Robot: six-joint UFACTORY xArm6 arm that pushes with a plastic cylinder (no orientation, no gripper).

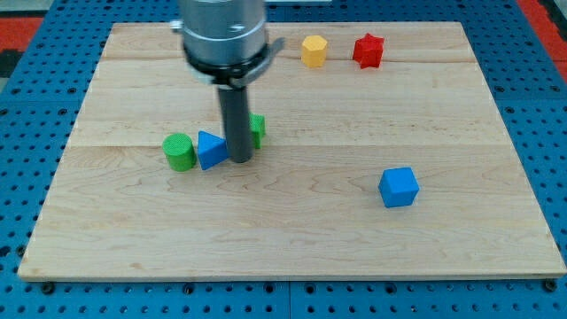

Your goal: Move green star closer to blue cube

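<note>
The green star (257, 129) lies left of the board's middle, mostly hidden behind my rod; only its right edge shows. The blue cube (399, 187) sits toward the view's lower right, well apart from the star. My tip (240, 159) rests on the board just in front of the green star and right beside a blue triangular block (210, 150) on its left.
A green cylinder (179, 151) touches the blue triangular block on its left. A yellow hexagonal block (314, 50) and a red star (368, 50) sit near the view's top. The wooden board (292, 239) lies on a blue pegboard.
</note>
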